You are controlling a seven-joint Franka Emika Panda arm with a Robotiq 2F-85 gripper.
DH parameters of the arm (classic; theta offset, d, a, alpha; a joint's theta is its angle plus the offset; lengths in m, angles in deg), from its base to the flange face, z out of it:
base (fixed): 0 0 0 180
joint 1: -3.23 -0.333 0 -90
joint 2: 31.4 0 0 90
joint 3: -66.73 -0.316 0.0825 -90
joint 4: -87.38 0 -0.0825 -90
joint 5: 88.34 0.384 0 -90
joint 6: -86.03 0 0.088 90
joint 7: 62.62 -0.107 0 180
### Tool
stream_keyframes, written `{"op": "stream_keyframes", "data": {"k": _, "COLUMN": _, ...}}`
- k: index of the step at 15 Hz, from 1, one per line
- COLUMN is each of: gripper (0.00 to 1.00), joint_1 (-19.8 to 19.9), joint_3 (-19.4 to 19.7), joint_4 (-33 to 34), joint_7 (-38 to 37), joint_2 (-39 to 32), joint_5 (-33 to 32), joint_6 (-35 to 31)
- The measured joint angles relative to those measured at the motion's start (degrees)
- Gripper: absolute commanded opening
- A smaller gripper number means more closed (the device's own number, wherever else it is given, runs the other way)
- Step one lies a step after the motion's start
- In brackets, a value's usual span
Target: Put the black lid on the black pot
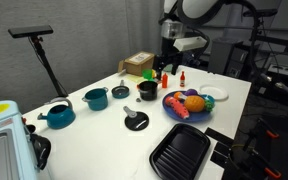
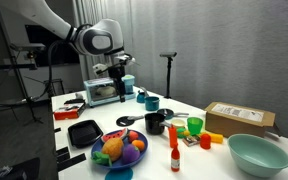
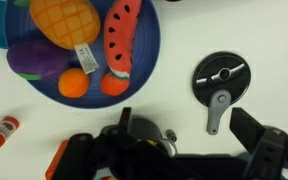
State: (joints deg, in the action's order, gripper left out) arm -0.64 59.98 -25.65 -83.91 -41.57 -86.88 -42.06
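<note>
The black lid [image 1: 136, 121] lies flat on the white table, apart from the black pot [image 1: 147, 90]. Both also show in an exterior view, the lid [image 2: 127, 121] to the left of the pot [image 2: 155, 122]. In the wrist view the lid [image 3: 222, 78] is a black disc with a grey handle. The pot [image 3: 146, 132] sits at the bottom edge, partly hidden by the gripper body. My gripper [image 1: 167, 62] hangs high above the table, open and empty. Its fingers [image 3: 189, 130] frame bare table between the pot and the lid. It is also seen in an exterior view [image 2: 121, 76].
A blue plate [image 1: 170, 108] of toy fruit stands beside the pot. A black ridged tray [image 1: 180, 152] lies at the table's edge. A teal pot and a teal kettle stand further along. A green cup [image 2: 194, 126], a cardboard box [image 2: 239, 118] and a teal bowl [image 2: 259, 153] are nearby.
</note>
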Motion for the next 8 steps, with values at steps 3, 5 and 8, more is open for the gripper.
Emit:
{"op": "stream_keyframes", "data": {"k": 3, "gripper": 1.0, "joint_1": 0.0, "joint_3": 1.03, "joint_4": 3.19, "joint_7": 1.03, "joint_2": -5.92, "joint_5": -0.28, "joint_6": -3.08}}
{"op": "stream_keyframes", "data": {"k": 5, "gripper": 1.0, "joint_1": -0.15, "joint_3": 1.14, "joint_4": 6.49, "joint_7": 2.35, "joint_2": -10.58, "joint_5": -0.1, "joint_6": -5.51}}
{"op": "stream_keyframes", "data": {"k": 8, "gripper": 1.0, "joint_1": -1.94, "joint_3": 1.04, "joint_4": 13.97, "joint_7": 3.22, "joint_2": -18.84, "joint_5": 0.11, "joint_6": -7.89}}
